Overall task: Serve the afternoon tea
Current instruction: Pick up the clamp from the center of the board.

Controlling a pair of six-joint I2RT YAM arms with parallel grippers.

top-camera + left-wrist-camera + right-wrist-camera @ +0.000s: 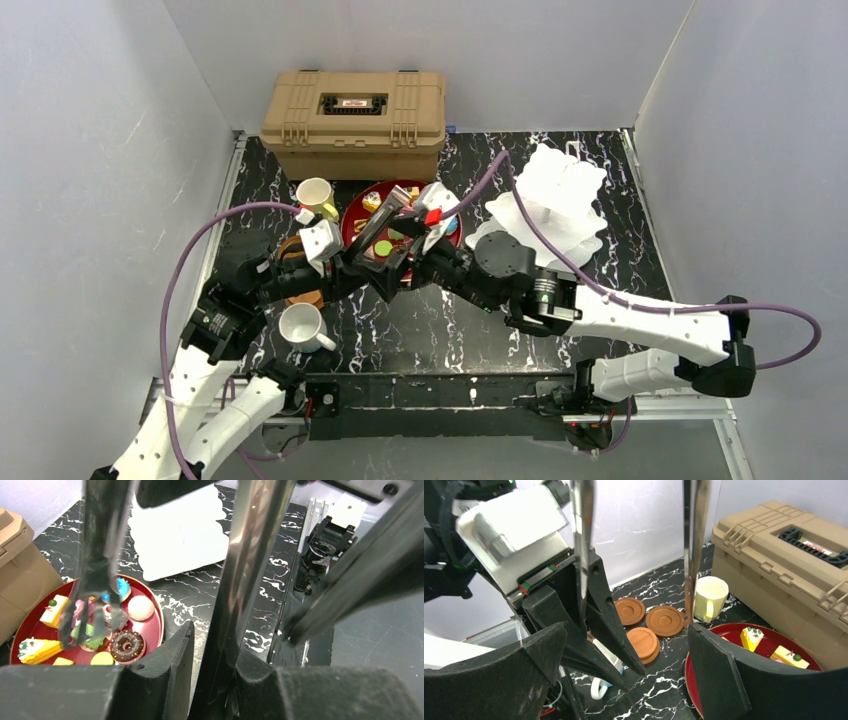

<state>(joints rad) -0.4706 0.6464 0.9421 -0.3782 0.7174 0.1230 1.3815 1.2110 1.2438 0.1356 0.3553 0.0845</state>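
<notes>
Toy cakes and a chocolate doughnut lie on the dark-red tray. My left gripper is shut on one arm of metal tongs. The other tongs arm hangs high above the cakes. My right gripper is open, one finger on each side of both tongs arms, and holds nothing. In the top view both grippers meet over the tray's near edge. The white stand is at the right. A pale-yellow mug, brown saucers and a white mug are at the left.
The tan case stands behind the tray against the back wall. Grey walls close in the left, back and right. Both arms' cables loop over the table. The left arm covers most of the saucers in the top view.
</notes>
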